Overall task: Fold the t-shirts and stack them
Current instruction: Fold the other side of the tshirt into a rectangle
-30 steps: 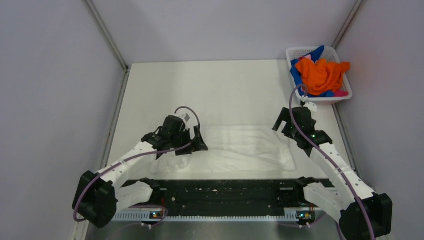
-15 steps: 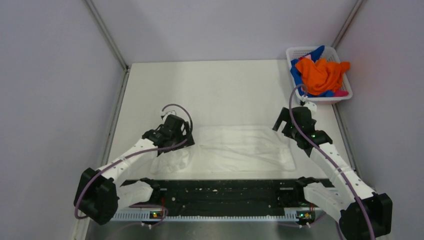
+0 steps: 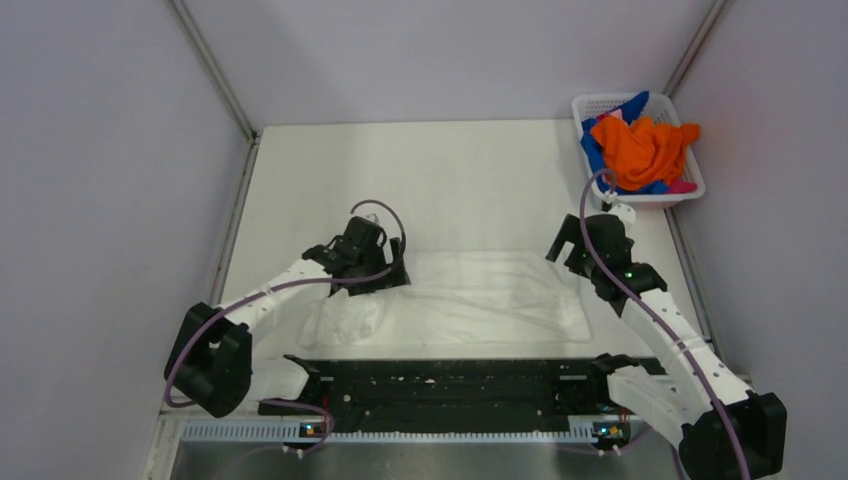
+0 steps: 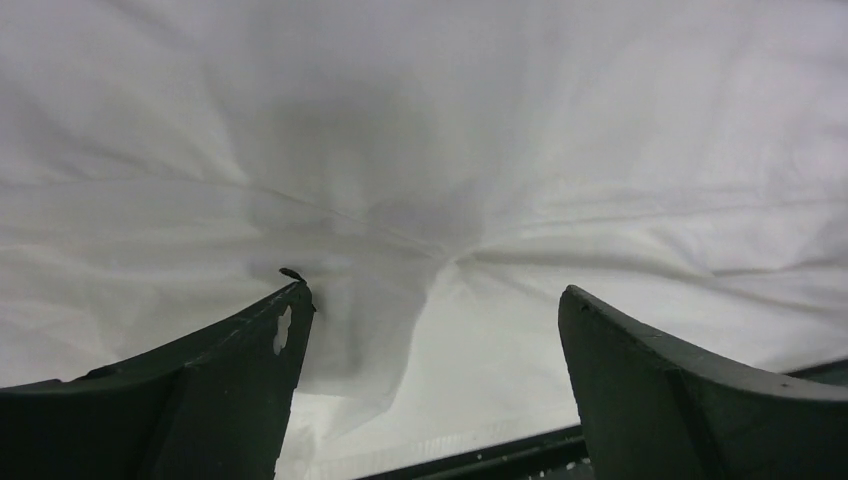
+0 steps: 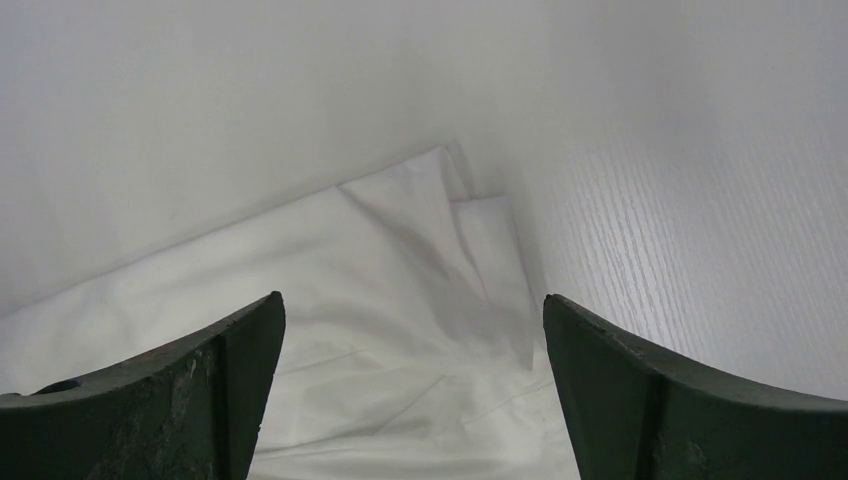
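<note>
A large white t-shirt (image 3: 480,295) lies spread across the near half of the table, with a loose fold at its left end (image 3: 345,318). My left gripper (image 3: 385,272) is open just above the shirt's left part; the wrinkled cloth (image 4: 430,200) fills its wrist view between the spread jaws. My right gripper (image 3: 566,243) is open above the shirt's far right corner (image 5: 440,230), holding nothing. An orange t-shirt (image 3: 645,148) is heaped with blue (image 3: 632,104) and pink (image 3: 682,186) cloth in the basket. No printed marks show on the white shirt.
A white lattice basket (image 3: 591,104) stands at the table's far right corner. A black rail (image 3: 450,385) runs along the near edge between the arm bases. Grey walls close in the left, back and right.
My left gripper swung left and then back right and a little farther over the shirt's left part, with open jaws. The shirt's left fold shifted slightly. The right arm has not moved.
</note>
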Controlling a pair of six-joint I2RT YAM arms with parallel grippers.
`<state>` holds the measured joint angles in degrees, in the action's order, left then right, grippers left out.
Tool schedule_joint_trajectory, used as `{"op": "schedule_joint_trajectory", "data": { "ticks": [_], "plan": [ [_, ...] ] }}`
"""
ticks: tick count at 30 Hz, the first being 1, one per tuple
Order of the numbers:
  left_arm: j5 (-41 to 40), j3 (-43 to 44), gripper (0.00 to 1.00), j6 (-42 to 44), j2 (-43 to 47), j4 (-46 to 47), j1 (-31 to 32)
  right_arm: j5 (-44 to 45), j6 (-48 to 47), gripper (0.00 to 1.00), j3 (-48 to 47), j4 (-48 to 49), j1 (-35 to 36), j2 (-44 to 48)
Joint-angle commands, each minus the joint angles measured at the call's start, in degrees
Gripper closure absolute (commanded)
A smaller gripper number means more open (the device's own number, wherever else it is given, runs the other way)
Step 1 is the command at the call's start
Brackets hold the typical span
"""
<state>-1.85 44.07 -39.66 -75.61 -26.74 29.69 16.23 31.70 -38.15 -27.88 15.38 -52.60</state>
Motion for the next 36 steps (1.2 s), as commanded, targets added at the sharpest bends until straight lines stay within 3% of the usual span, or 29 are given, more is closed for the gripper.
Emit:
{"op": "schedule_joint_trajectory", "data": {
  "ticks": [1,8,16,20,29,33,36],
  "plan": [
    [11.34,-2.70,0.04,1.87,5.72,1.65,1.75,1.31,-0.76,0.01,0.67,1.10,0.57,1.99],
    [17.88,-4.75,0.03,2.34,8.96,-1.16,5.17,1.16,-0.80,0.01,0.59,1.10,0.57,1.93],
    [25.22,-4.45,0.02,0.22,3.79,8.28,11.07,0.79,-0.77,0.01,0.68,1.08,0.57,2.39],
    [17.82,-0.69,0.02,0.11,1.68,4.81,12.69,0.42,-0.84,0.01,0.87,1.08,0.61,2.78],
    [-12.53,5.73,0.01,-2.39,6.46,-12.83,11.50,0.34,-1.05,0.01,1.06,1.12,0.53,2.85],
    [-14.42,2.84,0.01,-2.94,10.49,-12.76,3.52,0.34,-1.12,0.01,1.05,1.16,0.61,2.69],
    [-7.01,-2.78,0.01,-1.49,12.72,-4.29,-4.74,0.10,-1.24,0.01,1.06,1.37,0.59,2.62]
  ]
}}
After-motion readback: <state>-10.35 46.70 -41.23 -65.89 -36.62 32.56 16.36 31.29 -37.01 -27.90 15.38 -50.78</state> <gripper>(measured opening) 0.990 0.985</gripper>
